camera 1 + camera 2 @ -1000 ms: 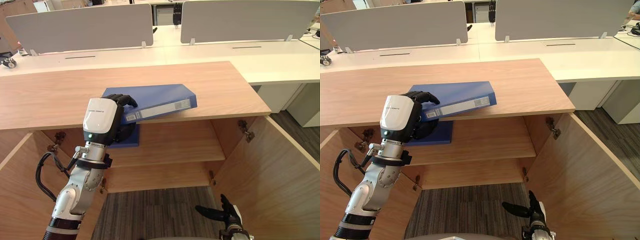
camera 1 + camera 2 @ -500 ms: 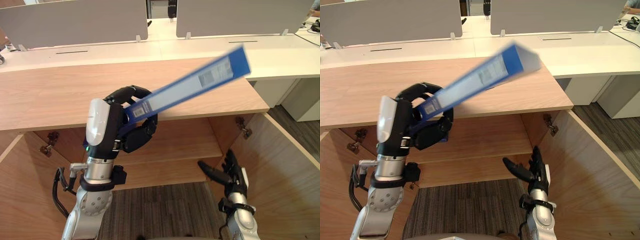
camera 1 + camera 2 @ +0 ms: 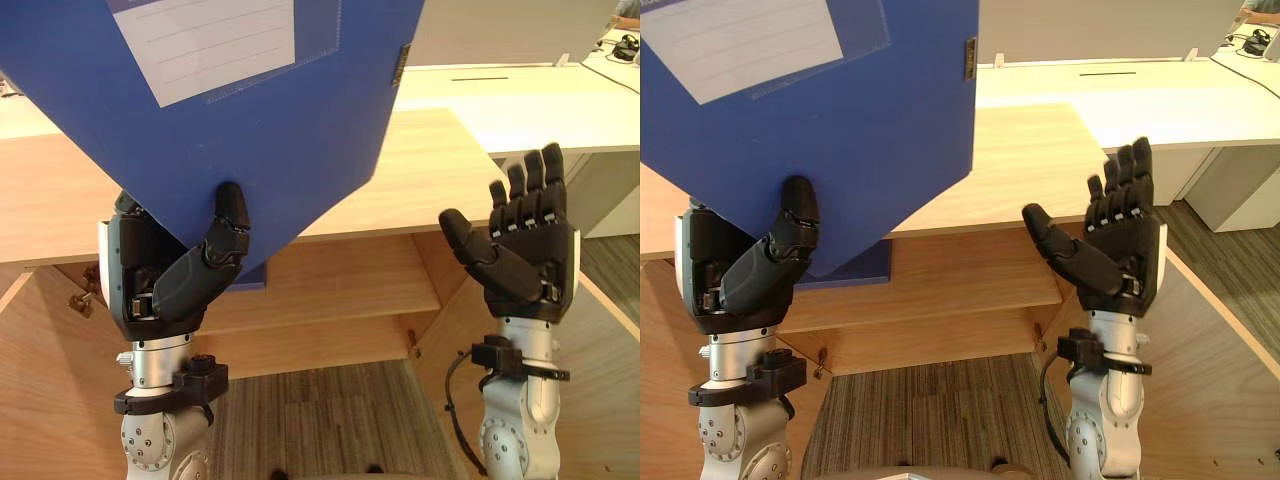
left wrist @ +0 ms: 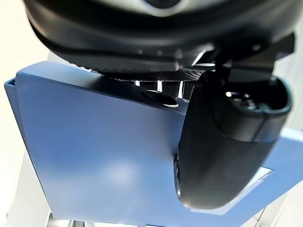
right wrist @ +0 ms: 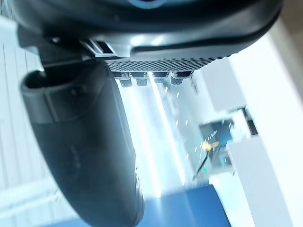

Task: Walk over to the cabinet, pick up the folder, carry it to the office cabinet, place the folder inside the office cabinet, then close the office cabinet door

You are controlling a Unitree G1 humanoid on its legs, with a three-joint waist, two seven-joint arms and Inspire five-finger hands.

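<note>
Holding the blue folder (image 3: 250,120) aloft in the left eye view, our left hand (image 3: 165,285) pinched its lower corner, thumb curled against the cover, above the open cabinet (image 3: 350,280); our right hand (image 3: 525,250) stood empty, fingers straight. In the left wrist view, the thumb pressed the cover. We judged pickup done; placing it inside and closing the door (image 3: 610,380) remained.

Folder (image 3: 280,120) held up in the left robot hand (image 3: 170,285) blocks the left and middle of the cabinet top (image 3: 430,170); the top's right edge is bare. Shelf (image 3: 350,280) below is free from middle to right end, with a flat blue item (image 3: 855,270) at its left end. The gap between the hands is open; the right robot hand (image 3: 525,255) stands upright with fingers straight, and the open door (image 3: 600,380) walls the right side.
</note>
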